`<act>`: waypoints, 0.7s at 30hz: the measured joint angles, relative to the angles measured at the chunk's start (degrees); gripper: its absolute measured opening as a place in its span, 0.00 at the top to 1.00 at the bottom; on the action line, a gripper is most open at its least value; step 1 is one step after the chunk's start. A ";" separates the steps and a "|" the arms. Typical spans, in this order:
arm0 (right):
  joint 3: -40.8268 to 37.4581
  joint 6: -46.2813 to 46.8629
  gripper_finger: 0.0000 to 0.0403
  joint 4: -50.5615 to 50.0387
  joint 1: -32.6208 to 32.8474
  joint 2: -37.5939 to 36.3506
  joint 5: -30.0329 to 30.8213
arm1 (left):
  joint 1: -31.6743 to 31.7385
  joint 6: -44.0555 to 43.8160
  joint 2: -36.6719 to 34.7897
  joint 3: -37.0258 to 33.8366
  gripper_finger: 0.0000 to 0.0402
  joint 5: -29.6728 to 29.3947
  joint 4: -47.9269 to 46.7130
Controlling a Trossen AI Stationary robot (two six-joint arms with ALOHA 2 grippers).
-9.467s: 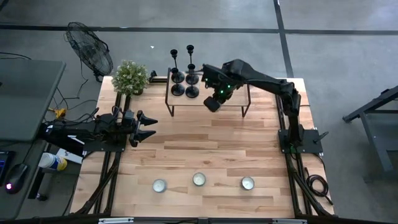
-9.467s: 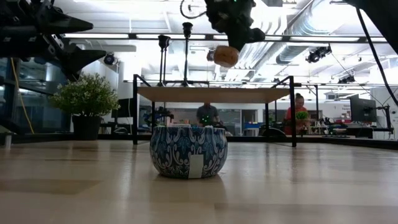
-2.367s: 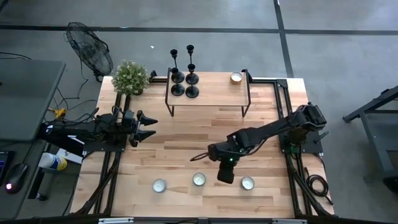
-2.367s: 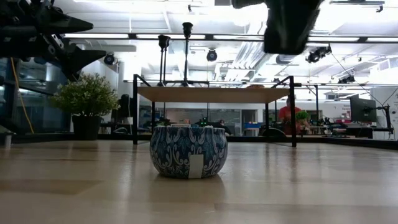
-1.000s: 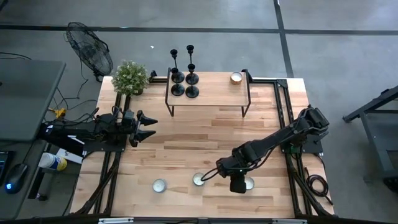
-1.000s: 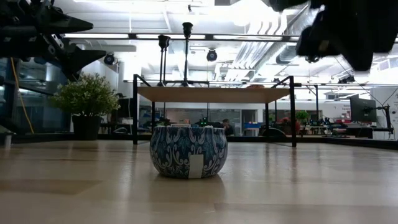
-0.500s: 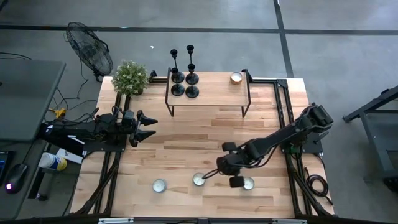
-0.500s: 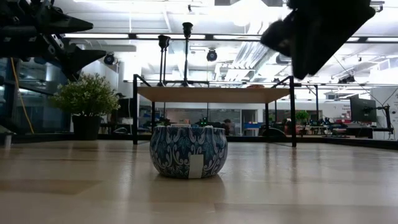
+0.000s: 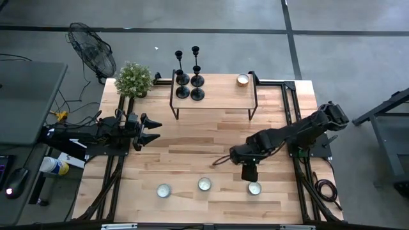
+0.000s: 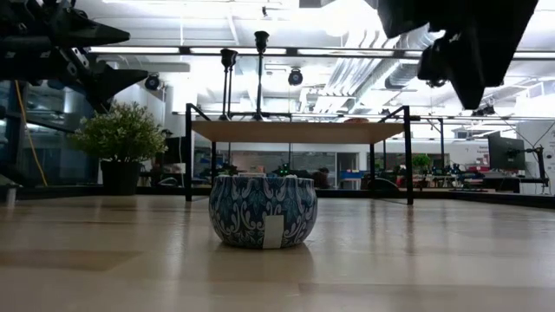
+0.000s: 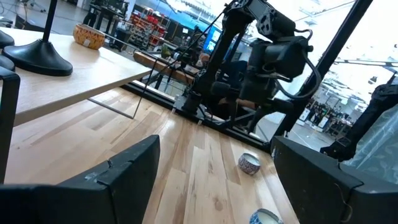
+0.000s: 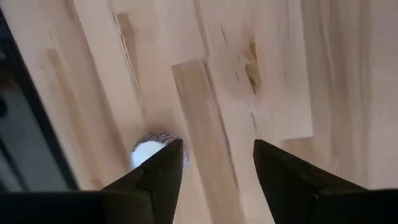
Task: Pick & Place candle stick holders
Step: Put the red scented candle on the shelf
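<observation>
Bench [image 9: 192, 137]: light wood planks, with a dark arm mounted at each side.

Shelf [image 9: 217, 97]: low wooden riser on black metal legs, at the far end of the bench.

Candle stick holders [image 9: 188, 78]: four slim black pieces with round bases, thin stems and small cup tops. All stand upright in a close cluster on the left end of the shelf. No claw touches them.

Copper candle cup [image 9: 242, 80]: small and round, on the right end of the shelf, well apart from the black cluster.

Candle cups, near edge of bench: three low round cups with white wax in a row, left [image 9: 163, 190], middle [image 9: 204, 184] and right [image 9: 254, 188]. The low view shows one close up, with a blue and white patterned wall [image 10: 263, 211].

Right claw [image 9: 248, 172]: above the bench, pointing down, just beside the right-hand cup on its far side. Fingers spread apart and empty; the right wrist view shows bare planks between them and a cup [image 12: 149, 151] at the edge of one finger [image 12: 155, 177].

Left claw [image 9: 152, 128]: at the left edge of the bench, level with its middle, pointing toward the centre. Fingers apart, nothing between them.

Potted plant [image 9: 134, 79]: green, at the far left corner of the bench.

Fan [image 9: 91, 46]: black wire cage, on the floor beyond that corner.
</observation>
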 joint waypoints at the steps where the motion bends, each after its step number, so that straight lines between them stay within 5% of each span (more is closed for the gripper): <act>1: 0.00 0.73 0.53 -0.22 -0.35 0.00 -0.79 | 0.01 0.00 -0.01 -0.01 0.25 0.00 0.01; 8: -4.29 2.10 0.61 3.66 -1.59 -0.87 -5.01 | 0.00 0.02 0.00 -0.01 0.25 0.00 0.00; 14: -12.45 -1.35 0.62 11.59 3.45 -5.20 -6.40 | 0.00 0.00 -0.02 -0.01 0.25 0.00 0.00; 21: -14.34 -11.84 0.59 13.14 12.30 -8.50 4.40 | 0.01 0.01 -0.02 0.00 0.25 0.00 0.02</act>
